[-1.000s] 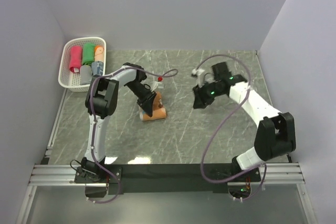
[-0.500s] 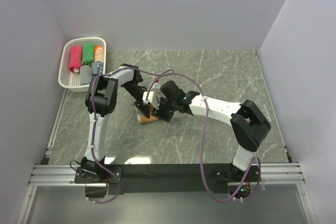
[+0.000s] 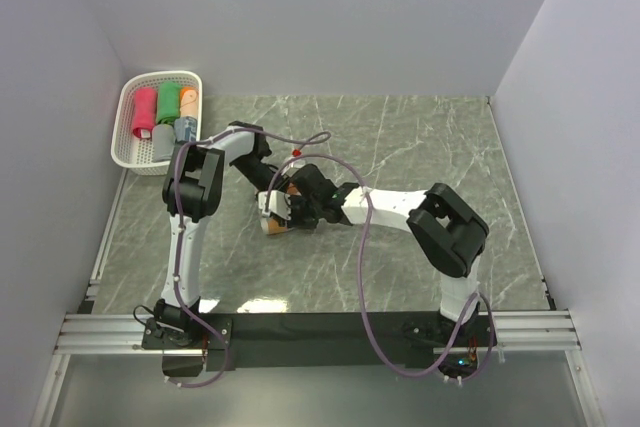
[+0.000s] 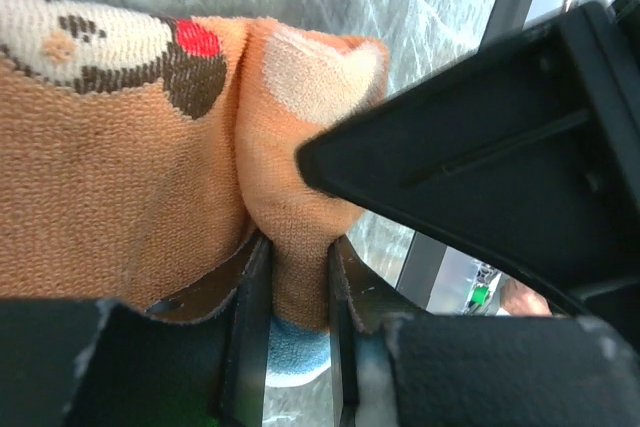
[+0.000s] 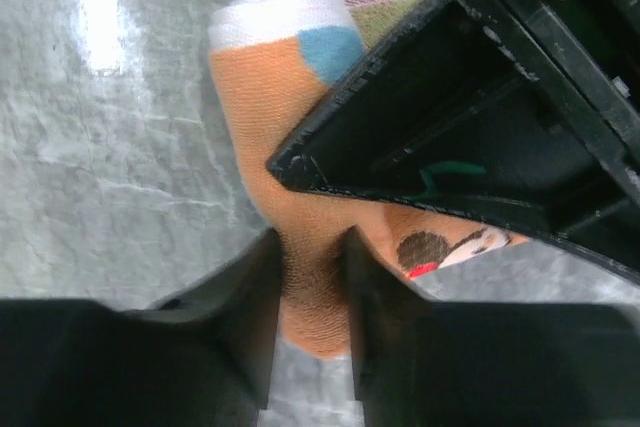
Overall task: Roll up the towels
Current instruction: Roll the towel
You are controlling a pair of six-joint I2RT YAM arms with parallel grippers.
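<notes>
Since a second ago our right arm has swung over from the right side of the desk [image 3: 430, 137] to the middle. It now meets the left arm at the orange towel [image 3: 273, 226]. We see the left pincer [image 4: 297, 252] clamped on a fold of that towel. The right pincer [image 5: 311, 247] pinches another fold of it, so the two black pincers sit just beside each other. The towel lies on the desk, right where they meet. From above, the arms hide most of it, so it may be partly rolled — we cannot tell. Back in the left corner, the white basket [image 3: 124, 112] holds rolled towels [image 3: 146, 110] side by side — pink, green and orange.
</notes>
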